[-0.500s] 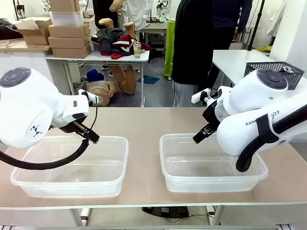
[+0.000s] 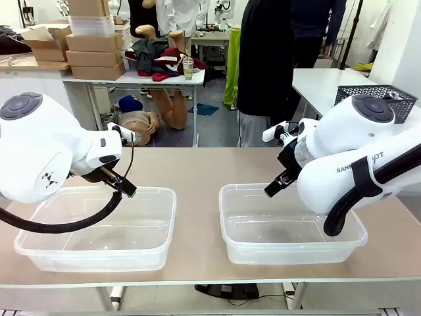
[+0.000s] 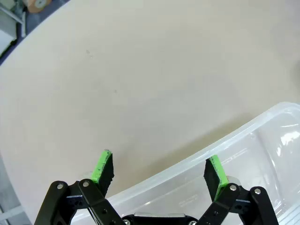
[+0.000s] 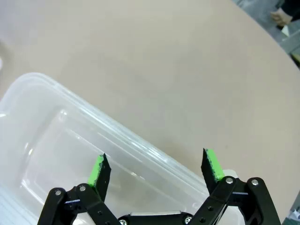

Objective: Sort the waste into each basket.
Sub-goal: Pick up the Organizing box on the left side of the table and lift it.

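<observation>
Spread wide stand the jaws of both grippers, with only tub and table behind the green pads.

The left tub sits on the left half of the table, its long front wall close to the near edge. The right tub sits on the right half, also close to the near edge. A bare strip of table lies between them, so they are apart and roughly in line. Both are clear, and the tabletop shows through their floors.

In the left wrist view, the left gripper hangs over the lipped rim of its tub. The rim runs slantwise between the fingers, one pad over bare table and the other over the tub's inside. In the right wrist view, the right gripper hangs the same way across a rim near a rounded corner. One pad is over the inside and the other at the outer side of the lip.

From the front, the left arm bends in above the far wall of its tub. The right arm leans over the far-right part of the other.

At the table's far edge stands a person in a black top. Farther right, a dark lattice basket rests on a white side table. Cardboard boxes and a cup sit on a bench behind.
</observation>
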Motion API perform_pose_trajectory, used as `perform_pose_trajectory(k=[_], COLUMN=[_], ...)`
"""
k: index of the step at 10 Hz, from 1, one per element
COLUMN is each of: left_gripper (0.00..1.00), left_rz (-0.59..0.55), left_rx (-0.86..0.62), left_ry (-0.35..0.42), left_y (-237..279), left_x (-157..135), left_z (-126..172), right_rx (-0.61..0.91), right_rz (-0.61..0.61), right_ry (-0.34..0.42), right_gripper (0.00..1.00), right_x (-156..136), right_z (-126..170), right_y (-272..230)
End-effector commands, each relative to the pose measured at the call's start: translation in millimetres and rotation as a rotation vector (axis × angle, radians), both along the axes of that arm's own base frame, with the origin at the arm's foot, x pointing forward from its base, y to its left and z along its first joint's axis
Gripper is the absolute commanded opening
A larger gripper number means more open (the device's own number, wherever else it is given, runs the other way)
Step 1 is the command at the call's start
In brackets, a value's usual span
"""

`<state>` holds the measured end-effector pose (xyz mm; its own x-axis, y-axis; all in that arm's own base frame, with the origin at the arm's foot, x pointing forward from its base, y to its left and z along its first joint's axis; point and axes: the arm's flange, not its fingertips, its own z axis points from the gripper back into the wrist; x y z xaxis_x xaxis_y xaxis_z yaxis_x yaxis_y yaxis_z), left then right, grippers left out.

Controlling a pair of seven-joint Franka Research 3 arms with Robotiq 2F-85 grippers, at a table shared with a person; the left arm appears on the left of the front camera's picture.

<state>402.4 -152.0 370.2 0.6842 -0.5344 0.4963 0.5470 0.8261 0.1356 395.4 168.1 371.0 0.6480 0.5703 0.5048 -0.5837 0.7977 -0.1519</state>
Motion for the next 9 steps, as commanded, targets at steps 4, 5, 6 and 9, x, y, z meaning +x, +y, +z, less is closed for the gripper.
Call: perform_pose_trajectory(k=[4,5,6,9], left_gripper=[1.0,1.0,1.0,1.0], left_rz=[0.0,0.0,0.0,0.105], left_rx=[0.0,0.0,0.0,-0.093], left_ry=[0.0,0.0,0.0,-0.088], left_y=[0,0,0,37], left_x=[0,0,0,-41], left_z=[0,0,0,103], right_rx=[0.001,0.001,0.0,0.02], right_rz=[0.0,0.0,0.0,-0.107], right_ry=[0.0,0.0,0.0,-0.087], right_gripper=[1.0,1.0,1.0,1.0], right_x=[0,0,0,-52], right_z=[0,0,0,104], right_y=[0,0,0,-23])
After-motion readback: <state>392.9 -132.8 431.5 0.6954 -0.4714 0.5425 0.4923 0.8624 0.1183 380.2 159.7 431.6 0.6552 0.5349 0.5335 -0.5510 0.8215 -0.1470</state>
